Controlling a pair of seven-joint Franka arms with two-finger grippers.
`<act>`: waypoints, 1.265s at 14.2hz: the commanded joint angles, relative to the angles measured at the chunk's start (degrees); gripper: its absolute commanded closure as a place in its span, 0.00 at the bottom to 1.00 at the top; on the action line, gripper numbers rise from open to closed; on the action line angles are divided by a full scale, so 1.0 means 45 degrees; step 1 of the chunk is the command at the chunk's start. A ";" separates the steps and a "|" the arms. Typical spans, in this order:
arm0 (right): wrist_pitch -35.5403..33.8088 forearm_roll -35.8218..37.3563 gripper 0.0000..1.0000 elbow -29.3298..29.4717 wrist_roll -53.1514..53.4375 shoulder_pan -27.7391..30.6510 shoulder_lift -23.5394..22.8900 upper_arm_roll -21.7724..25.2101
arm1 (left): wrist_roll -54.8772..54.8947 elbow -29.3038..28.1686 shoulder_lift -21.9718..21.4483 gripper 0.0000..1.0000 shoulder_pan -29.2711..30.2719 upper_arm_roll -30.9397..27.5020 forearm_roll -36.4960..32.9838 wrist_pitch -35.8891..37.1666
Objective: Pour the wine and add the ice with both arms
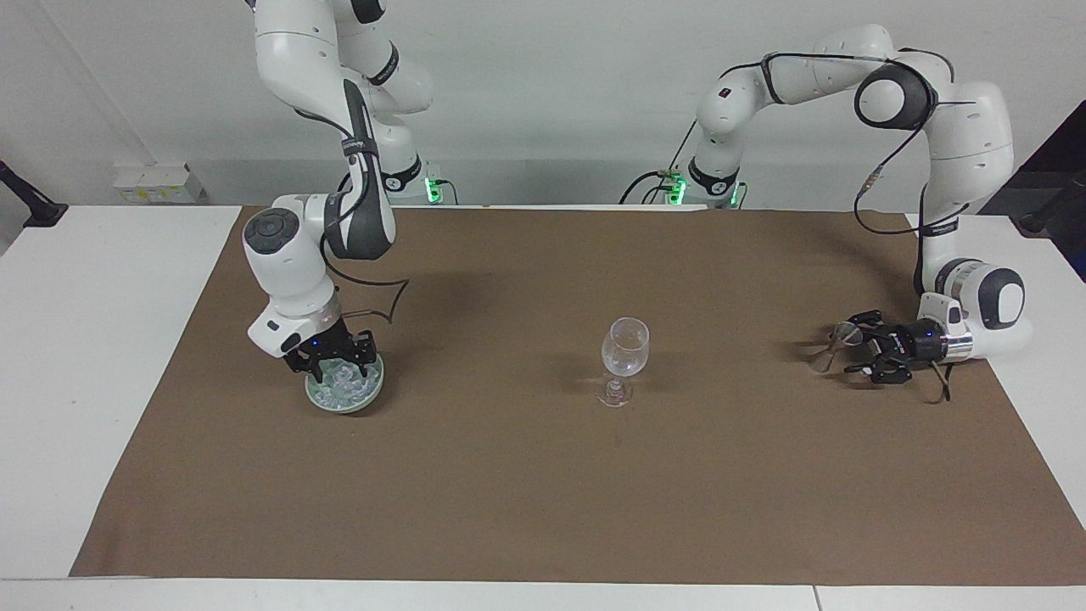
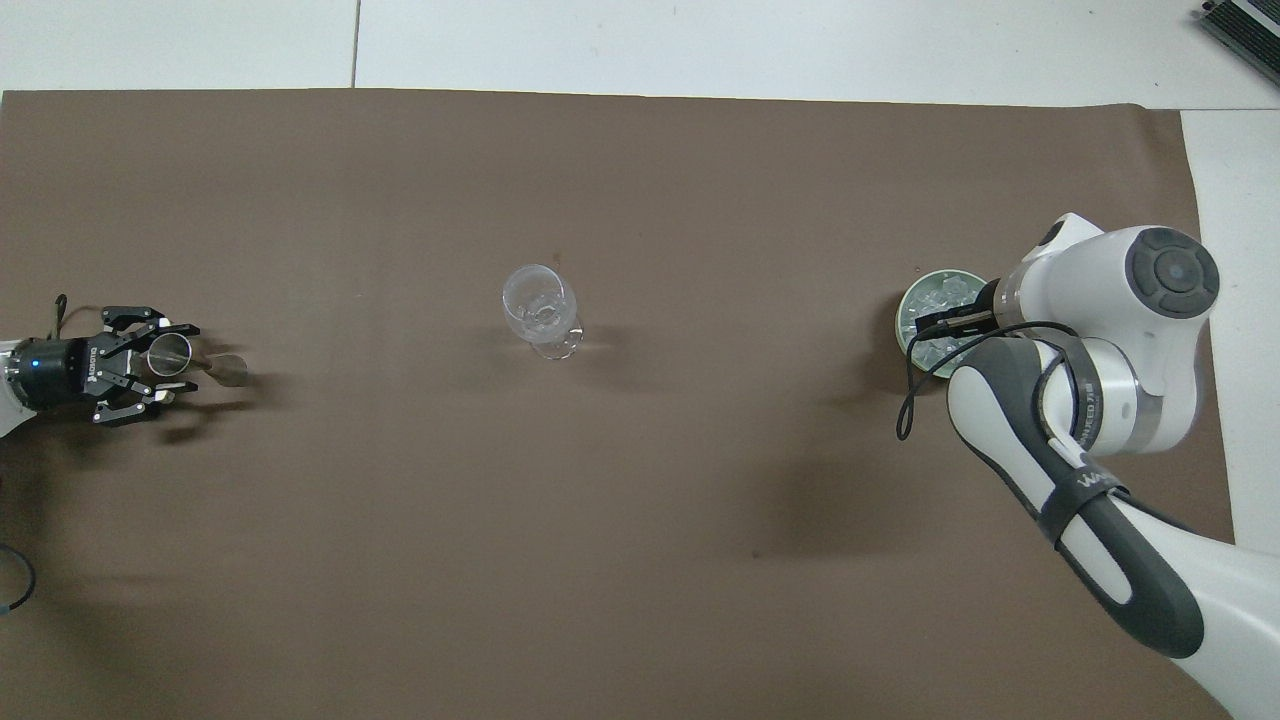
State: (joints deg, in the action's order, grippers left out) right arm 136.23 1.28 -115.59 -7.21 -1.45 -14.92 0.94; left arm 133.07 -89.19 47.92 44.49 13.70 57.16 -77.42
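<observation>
A heap of small clear, glassy ice cubes (image 1: 344, 380) was piled in a round pale green dish (image 1: 316, 397) set on the brown mat toward the right arm's end of the table. A clear stemmed wine glass (image 1: 624, 360) was stood upright near the middle of the mat, well apart from the dish. A smaller metallic stemmed cup (image 2: 172, 354) was seen upright at the left arm's end, its foot (image 2: 231, 371) on the mat.
</observation>
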 commanded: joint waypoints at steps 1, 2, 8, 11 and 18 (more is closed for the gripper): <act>-0.0196 0.0145 0.27 0.0160 -0.0196 0.0050 -0.0005 -0.0052 | -0.0058 0.0657 -0.0646 0.26 -0.0102 -0.0466 -0.0824 0.0252; -0.0196 0.0125 0.27 0.0160 -0.0195 0.0069 -0.0005 -0.0052 | -0.0078 0.1028 -0.0803 0.26 -0.0102 -0.0486 -0.1253 0.0271; -0.0196 0.0125 0.52 0.0160 -0.0097 0.0050 -0.0005 -0.0052 | -0.1849 0.2301 -0.3065 0.26 -0.0707 -0.0467 -0.3439 0.0155; -0.0428 0.0106 0.56 0.0373 0.0059 0.0050 -0.0044 -0.0071 | -0.4813 0.2204 -0.4648 0.26 -0.1505 -0.0467 -0.4845 -0.0020; -0.0684 0.0106 0.72 0.0511 0.0078 0.0050 -0.0045 -0.0189 | -0.9056 0.1189 -0.7521 0.22 -0.4258 -0.0447 -0.6859 -0.2481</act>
State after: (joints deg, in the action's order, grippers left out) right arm 134.25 1.28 -114.04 -7.20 -1.46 -14.92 0.50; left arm 96.59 -79.87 19.02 29.29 12.70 29.91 -85.01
